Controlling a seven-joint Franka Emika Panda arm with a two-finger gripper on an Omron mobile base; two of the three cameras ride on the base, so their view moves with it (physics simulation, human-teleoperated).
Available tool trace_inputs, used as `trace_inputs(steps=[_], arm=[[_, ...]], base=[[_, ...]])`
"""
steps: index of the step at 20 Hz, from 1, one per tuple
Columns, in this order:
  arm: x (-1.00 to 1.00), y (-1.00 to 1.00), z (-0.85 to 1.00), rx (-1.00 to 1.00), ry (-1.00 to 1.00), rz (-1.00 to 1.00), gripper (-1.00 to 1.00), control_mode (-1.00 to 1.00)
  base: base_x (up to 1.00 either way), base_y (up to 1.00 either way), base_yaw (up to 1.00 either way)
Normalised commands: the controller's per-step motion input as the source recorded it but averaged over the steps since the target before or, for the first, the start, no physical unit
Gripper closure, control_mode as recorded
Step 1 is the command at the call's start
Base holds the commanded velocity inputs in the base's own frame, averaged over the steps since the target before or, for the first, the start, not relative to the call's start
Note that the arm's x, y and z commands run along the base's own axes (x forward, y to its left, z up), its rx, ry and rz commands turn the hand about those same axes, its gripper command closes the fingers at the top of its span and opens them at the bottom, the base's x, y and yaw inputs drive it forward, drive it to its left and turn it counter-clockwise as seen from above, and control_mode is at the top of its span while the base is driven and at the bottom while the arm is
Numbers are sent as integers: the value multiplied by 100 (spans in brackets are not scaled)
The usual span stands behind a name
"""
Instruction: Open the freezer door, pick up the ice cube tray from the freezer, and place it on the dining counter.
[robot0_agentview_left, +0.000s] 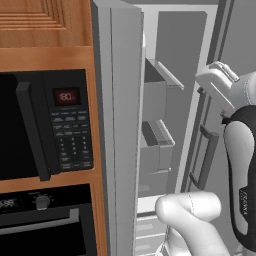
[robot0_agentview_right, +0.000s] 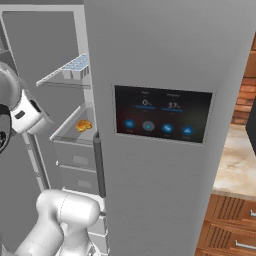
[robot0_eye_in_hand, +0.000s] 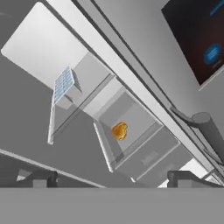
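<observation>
Freezer door (robot0_agentview_left: 125, 130): stood swung open, left of centre.
Ice cube tray (robot0_eye_in_hand: 64, 83): lay on the upper shelf, upper left.
Hand (robot0_eye_in_hand: 109, 178): released, jaws wide, well short.
Approach: probably level, straddling the tray's narrow sides.

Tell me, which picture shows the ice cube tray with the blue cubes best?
The hand view: the ice cube tray shows its whole grid of pale blue cubes on the upper freezer shelf. The right base view shows it from the side, at the shelf's front edge. In the left base view the open freezer door blocks it.
</observation>
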Motion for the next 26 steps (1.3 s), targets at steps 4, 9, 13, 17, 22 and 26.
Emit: trace_inputs(steps=[4,9,13,17,22,26], arm=[[24,0,0,33,0,-11,-100,-100],[38,-12,0,32,1,-8,-100,-100],[47,-12,0,20,0,-8,-100,-100],[44,13,0,7,0,-9,-100,-100],[46,11,0,10,0,-3,-100,-100],[53,-4,0,19,0,0,-100,-100]], base=[[0,0,0],[0,0,0],[0,0,0],[0,0,0],[0,0,0],[0,0,0]])
